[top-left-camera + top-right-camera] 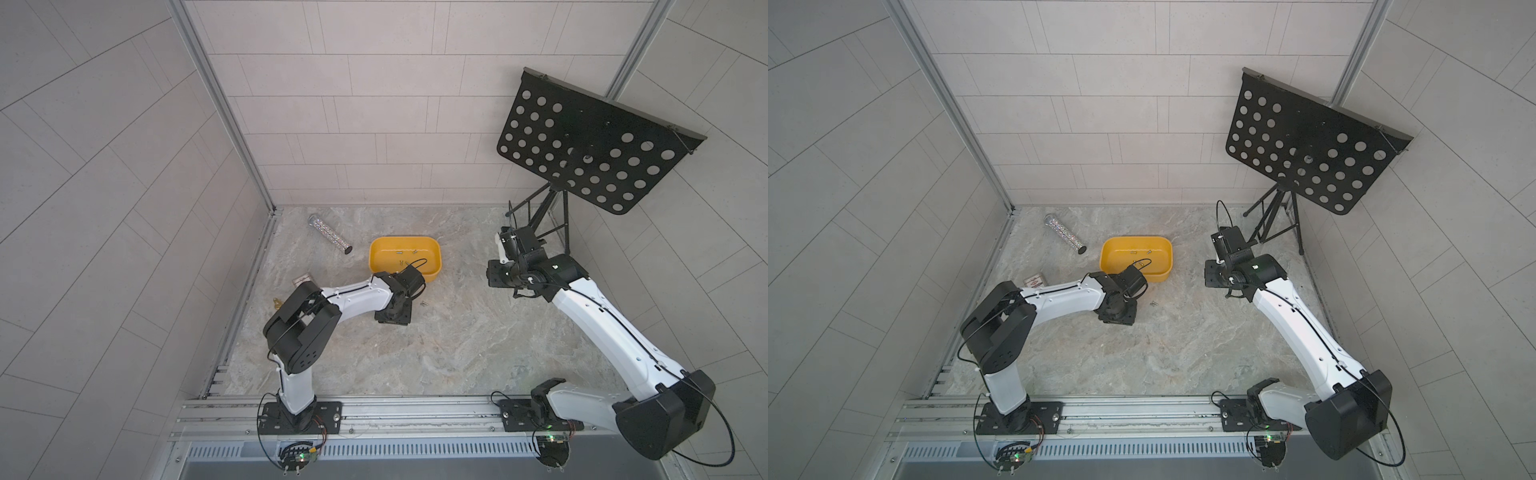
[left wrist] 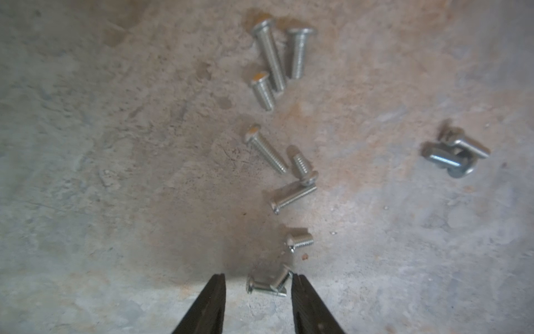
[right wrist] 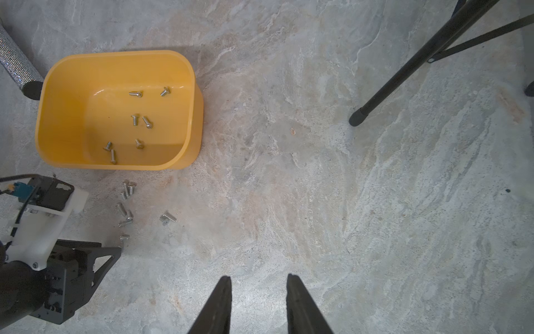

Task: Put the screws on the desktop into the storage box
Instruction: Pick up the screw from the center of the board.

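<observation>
My left gripper [image 2: 258, 278] sits half-open astride two crossed screws [image 2: 267, 286]
I'd press the tips onto the worktop [image 2: 86, 173] and close squarely (nothing gripped yet); right gripper [image 3: 259, 279] hangs part-open, empty.

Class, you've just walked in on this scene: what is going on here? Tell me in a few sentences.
A two-armed robot is moving loose screws off the desktop into the yellow storage box. Seven stored screws lie inside it. The left tool is down at the desktop, open, jaws either side of two overlapping screws, not yet gripping. The right tool hangs open over bare desktop, holding nothing.
</observation>
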You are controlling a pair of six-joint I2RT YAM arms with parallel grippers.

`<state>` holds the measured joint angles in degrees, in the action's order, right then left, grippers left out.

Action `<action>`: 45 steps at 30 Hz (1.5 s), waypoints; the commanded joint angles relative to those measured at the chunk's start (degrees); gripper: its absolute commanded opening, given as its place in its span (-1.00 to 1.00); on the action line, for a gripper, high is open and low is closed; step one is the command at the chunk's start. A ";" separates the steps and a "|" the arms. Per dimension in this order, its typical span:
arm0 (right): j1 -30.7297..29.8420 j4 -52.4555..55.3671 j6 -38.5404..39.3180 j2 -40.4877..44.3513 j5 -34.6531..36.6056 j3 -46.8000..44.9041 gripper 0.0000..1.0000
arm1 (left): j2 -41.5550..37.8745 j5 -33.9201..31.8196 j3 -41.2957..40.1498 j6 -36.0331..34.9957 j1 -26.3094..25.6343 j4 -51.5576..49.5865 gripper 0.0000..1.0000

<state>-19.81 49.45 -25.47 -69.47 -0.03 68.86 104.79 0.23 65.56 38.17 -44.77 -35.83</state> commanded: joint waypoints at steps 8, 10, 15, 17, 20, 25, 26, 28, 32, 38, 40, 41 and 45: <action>0.61 -0.41 0.40 -0.12 -0.70 -1.04 -0.26 | 1.94 -0.23 0.89 0.65 -0.62 -0.55 -0.12; 0.67 -0.41 0.44 -0.14 -0.78 -1.04 -0.26 | 1.94 -0.33 0.80 0.65 -0.71 -0.55 -0.12; 0.65 -0.41 0.42 0.05 -0.91 -1.16 -0.26 | 2.21 -0.41 0.49 0.57 -0.81 -0.46 -0.13; 0.78 -0.41 0.43 0.04 -0.85 -1.18 -0.26 | 2.26 -0.41 0.36 0.57 -0.80 -0.49 -0.13; 0.74 -0.41 0.42 -0.07 -1.02 -1.17 -0.26 | 2.17 -0.50 0.18 0.57 -0.92 -0.55 -0.14; 0.78 -0.38 0.43 -0.07 -1.11 -1.17 -0.26 | 2.19 -0.58 -0.07 0.54 -0.97 -0.52 -0.17; 0.80 -0.39 0.45 -0.05 -1.11 -1.17 -0.26 | 2.25 -0.65 -0.08 0.52 -1.02 -0.41 -0.17; 0.83 -0.37 0.43 -0.04 -1.11 -1.24 -0.26 | 2.41 -0.53 0.01 0.51 -1.01 -0.46 -0.18; 0.83 -0.49 0.43 -0.07 -1.11 -1.30 -0.26 | 2.74 -0.34 0.48 0.50 -1.19 -0.44 -0.23; 0.83 -0.48 0.29 0.04 -1.38 -1.29 -0.26 | 2.63 -0.27 0.28 0.63 -1.59 -0.73 -0.28; 0.83 -0.43 0.21 0.12 -1.64 -1.29 -0.26 | 2.24 -0.44 0.02 0.70 -1.63 -0.95 -0.28; 0.85 -0.42 0.25 0.16 -1.72 -1.30 -0.26 | 2.04 -0.41 -0.12 0.75 -1.63 -1.05 -0.28; 0.83 -0.40 0.16 0.42 -1.73 -1.43 -0.26 | 0.83 -0.68 -1.01 1.10 -1.76 -1.76 -0.24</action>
<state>-19.16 49.06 -25.50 -69.67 -1.80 68.12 105.73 -0.73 65.56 38.57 -45.84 -35.79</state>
